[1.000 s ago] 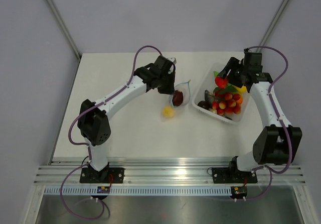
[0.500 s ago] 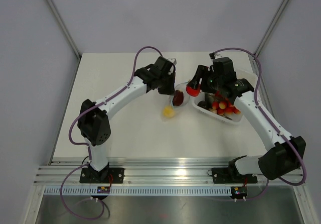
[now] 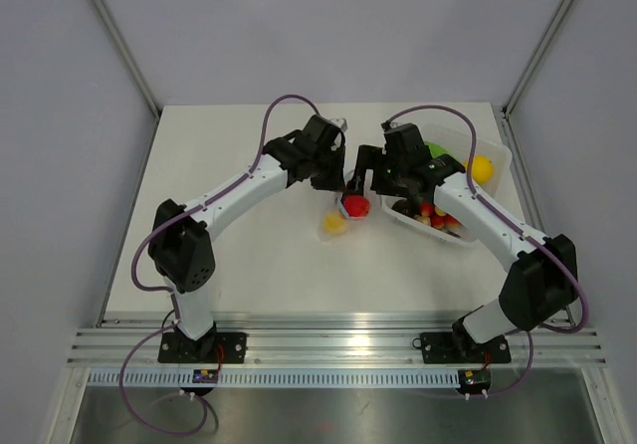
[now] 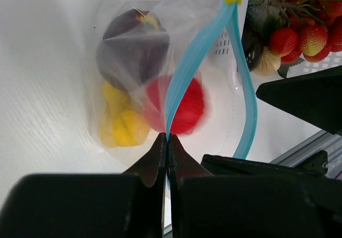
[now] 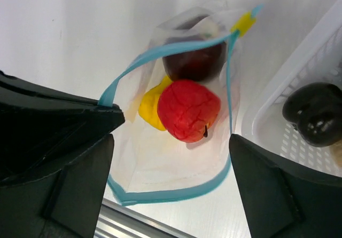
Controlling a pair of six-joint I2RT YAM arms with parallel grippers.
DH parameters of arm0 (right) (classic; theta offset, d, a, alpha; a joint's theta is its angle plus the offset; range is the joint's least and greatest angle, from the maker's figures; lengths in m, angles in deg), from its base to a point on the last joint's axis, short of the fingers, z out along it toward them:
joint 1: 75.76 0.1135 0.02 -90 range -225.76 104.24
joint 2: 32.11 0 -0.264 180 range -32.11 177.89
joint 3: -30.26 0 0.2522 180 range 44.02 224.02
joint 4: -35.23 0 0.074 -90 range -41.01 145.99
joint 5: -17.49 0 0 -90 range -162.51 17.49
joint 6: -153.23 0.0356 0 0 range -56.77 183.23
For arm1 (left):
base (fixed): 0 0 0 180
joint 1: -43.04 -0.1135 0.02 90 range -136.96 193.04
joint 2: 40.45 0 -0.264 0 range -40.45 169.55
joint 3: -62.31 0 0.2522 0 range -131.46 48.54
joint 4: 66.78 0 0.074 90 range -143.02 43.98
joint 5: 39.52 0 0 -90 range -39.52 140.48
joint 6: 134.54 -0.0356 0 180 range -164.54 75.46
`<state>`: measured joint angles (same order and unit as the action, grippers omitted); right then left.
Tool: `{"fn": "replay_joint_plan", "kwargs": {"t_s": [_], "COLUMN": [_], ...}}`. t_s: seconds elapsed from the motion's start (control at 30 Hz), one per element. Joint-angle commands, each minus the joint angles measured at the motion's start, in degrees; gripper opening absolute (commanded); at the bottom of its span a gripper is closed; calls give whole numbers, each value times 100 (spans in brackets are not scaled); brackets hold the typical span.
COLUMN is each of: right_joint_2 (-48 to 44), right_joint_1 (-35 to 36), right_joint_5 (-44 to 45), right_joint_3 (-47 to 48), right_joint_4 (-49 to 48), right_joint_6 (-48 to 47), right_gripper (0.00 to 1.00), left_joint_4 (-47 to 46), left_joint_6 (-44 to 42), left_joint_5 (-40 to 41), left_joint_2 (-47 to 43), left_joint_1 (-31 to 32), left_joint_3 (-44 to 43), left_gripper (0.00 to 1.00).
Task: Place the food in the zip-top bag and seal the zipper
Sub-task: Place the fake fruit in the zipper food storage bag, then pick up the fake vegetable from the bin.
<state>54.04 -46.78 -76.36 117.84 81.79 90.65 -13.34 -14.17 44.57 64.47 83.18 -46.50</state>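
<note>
Clearly floppy and see-through, the zip-top bag [image 5: 160, 168] lies on the desk [image 3: 239, 255] directly beneath the right end effector [image 5: 171, 147], whose fingers stand wide apart and touch nothing. Its blue-teal zipper [image 4: 197, 46] gapes in a loop, and the left end effector [image 4: 166, 142] is clamped on one strip of it. That strip's long axis runs away from the pinch to a small yellow tab [image 5: 245, 20]. Inside sit a red piece [image 5: 188, 110], a yellow piece [image 5: 149, 110] and a dark maroon piece [image 5: 195, 62].
</note>
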Motion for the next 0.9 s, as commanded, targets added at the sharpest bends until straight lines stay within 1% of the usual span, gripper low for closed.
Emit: {"fn": "replay_joint_plan", "kwargs": {"t_s": [0.0, 0.07, 0.17, 0.2, 0.23, 0.27, 0.3, 0.33, 0.37, 0.4, 0.43, 0.5, 0.53, 0.57, 0.63, 0.67, 0.77, 0.8, 0.87], "right_joint_2": [-185, -291, -405, -423, -450, -476, -494, -511, -503, -459, -380, 41, 208, 540, 849, 1164, 1771, 1922, 2316], "right_joint_1": [56, 56, -22, -110, -259, -417, -801, -988, -1181, -1610, -1771, -2026, -2201, -2246, -2264, -2273, -2264, -2264, -2264], "right_joint_5": [516, 841, 1534, 1633, 1660, 1582, 1538, 1468, 1441, 1414, 1371, 1501, 1554, 1694, 1958, 2177, 2581, 2635, 2899], "right_joint_3": [246, 351, 492, 519, 537, 554, 554, 554, 554, 580, 668, 861, 992, 1237, 1493, 1756, 2292, 2416, 2715], "right_joint_4": [-2, 139, 376, 420, 464, 482, 482, 447, 430, 421, 412, 508, 578, 683, 780, 833, 982, 1009, 1071], "right_joint_6": [-70, -218, -316, -377, -386, -378, -386, -369, -378, -395, -430, -562, -606, -658, -895, -1096, -1553, -1669, -2001], "right_gripper": [97, 96, 85, 80, 73, 70, 67, 60, 57, 54, 49, 46, 46, 46, 48, 50, 59, 66, 71], "left_joint_4": [-206, -206, -206, -206, -215, -215, -224, -224, -224, -224, -233, -250, -250, -250, -250, -242, -224, -207, -189], "left_joint_6": [30, 30, 22, 22, 30, 22, 13, 13, 13, 4, -5, -22, -22, -31, -49, -49, -93, -110, -145], "left_joint_5": [-94, -94, -94, -94, -94, -94, -94, -94, -103, -103, -112, -121, -129, -129, -147, -156, -156, -147, -103], "left_joint_2": [-332, -341, -367, -394, -420, -446, -490, -517, -534, -595, -622, -675, -701, -728, -754, -763, -780, -789, -789], "left_joint_1": [-33, -33, -33, -33, -33, -33, -33, -33, -33, -33, -33, -33, -33, -33, -33, -33, -33, -33, -33], "left_joint_3": [-5, -14, 3, 21, 38, 82, 100, 126, 144, 188, 205, 249, 250, 258, 267, 267, 250, 250, 223], "left_gripper": [0, 0, 0, 0, 0, 0, 0, 0, 0, 0, 0, 0, 0, 0, 0, 0, 0, 0, 0]}}
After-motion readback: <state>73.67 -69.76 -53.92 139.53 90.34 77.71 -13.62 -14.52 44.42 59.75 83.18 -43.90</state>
